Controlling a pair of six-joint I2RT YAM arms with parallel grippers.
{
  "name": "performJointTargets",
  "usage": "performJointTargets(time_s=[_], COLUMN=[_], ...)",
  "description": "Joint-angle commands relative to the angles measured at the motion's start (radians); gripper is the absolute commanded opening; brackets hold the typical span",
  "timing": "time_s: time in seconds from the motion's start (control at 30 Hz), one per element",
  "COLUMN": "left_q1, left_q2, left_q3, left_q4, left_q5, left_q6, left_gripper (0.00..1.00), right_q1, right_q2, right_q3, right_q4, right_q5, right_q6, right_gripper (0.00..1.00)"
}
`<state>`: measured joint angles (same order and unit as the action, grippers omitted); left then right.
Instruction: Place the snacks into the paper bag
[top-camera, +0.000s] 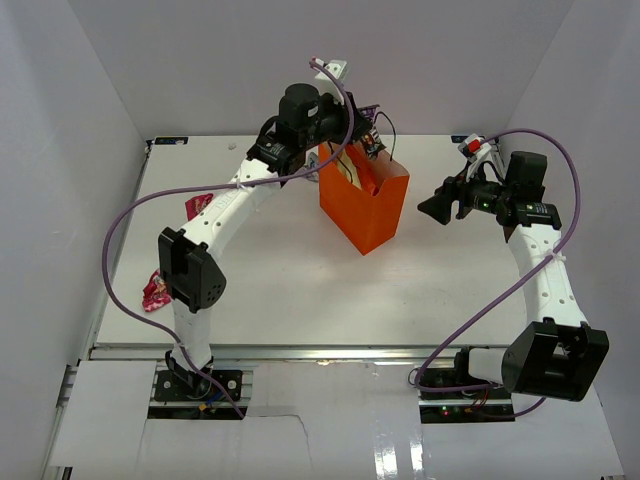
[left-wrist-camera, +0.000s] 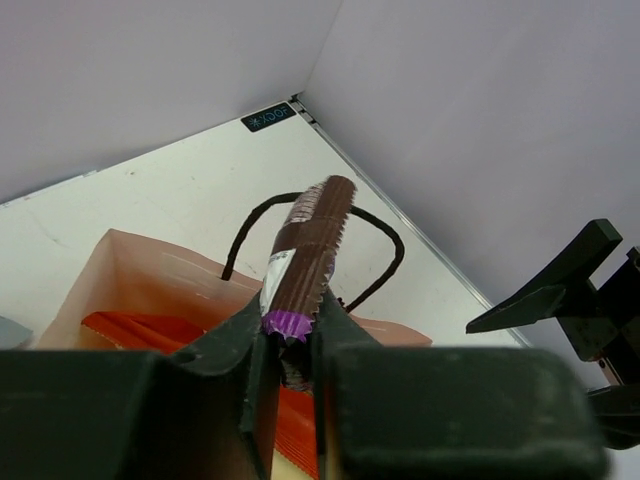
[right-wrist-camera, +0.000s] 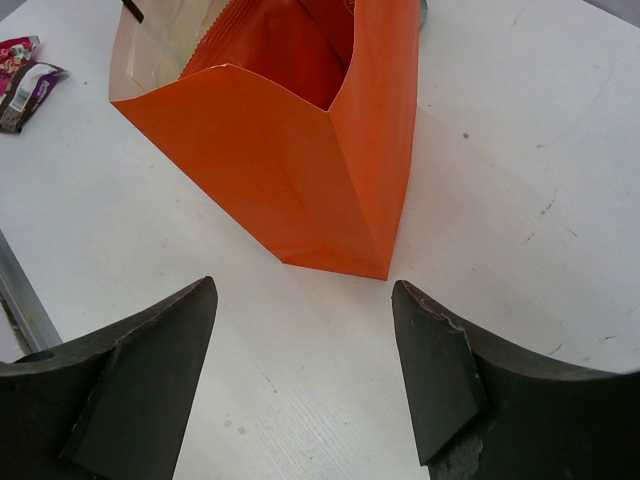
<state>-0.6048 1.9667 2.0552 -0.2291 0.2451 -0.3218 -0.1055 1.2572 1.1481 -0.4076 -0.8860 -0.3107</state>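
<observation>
Left wrist: purple wrapper (left-wrist-camera: 303, 250) in left pincer (left-wrist-camera: 290, 328)

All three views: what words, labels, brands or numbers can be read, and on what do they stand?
Nothing reads clearly.
On the black label at the far corner of the table, left wrist view: pale characters, too blurred to read.
On the brown-purple wrapper in the left gripper: pale print, unreadable.
On the small wrappers lying on the table, right wrist view: print too small.
On the paper bag: no print visible.
</observation>
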Motion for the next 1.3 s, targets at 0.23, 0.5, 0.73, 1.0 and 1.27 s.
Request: performJointTargets(time_s=[0.23, 0.5, 0.73, 1.0, 1.27], left_q1=[-0.009, 0.013, 0.299, 0.385, 0.382], left_q2=[0.001, -0.041, -0.187, 0.035, 0.374], left_q3=[0.042, 0.129, -0.293, -0.207, 0.028], left_q4=[0.016, 0.005, 0.14, 0.177, 0.132], left_q5=[0.029, -0.073, -0.052, 0.103, 0.139], left_q6=[-0.043, 0.015, -0.399, -0.37, -0.099], left_gripper=[0.6, 0.68, 0.7, 0.73, 0.71], right_q1=[-0.005, -0.005, -0.005, -0.007, -0.011], right_q2=[-0.015, -0.01, 0.01, 0.038, 0.054], right_q3=[0.01, 0.01, 0.007, 0.032, 0.038], right_q4=[0.039, 0.038, 0.036, 0.029, -0.008], right_q5=[-0.021, -0.013, -0.001, 0.025, 0.05], right_q6=[0.013, -0.002, -0.007, -0.011, -0.047], right_gripper=[0.77, 0.77, 0.77, 0.77, 0.78])
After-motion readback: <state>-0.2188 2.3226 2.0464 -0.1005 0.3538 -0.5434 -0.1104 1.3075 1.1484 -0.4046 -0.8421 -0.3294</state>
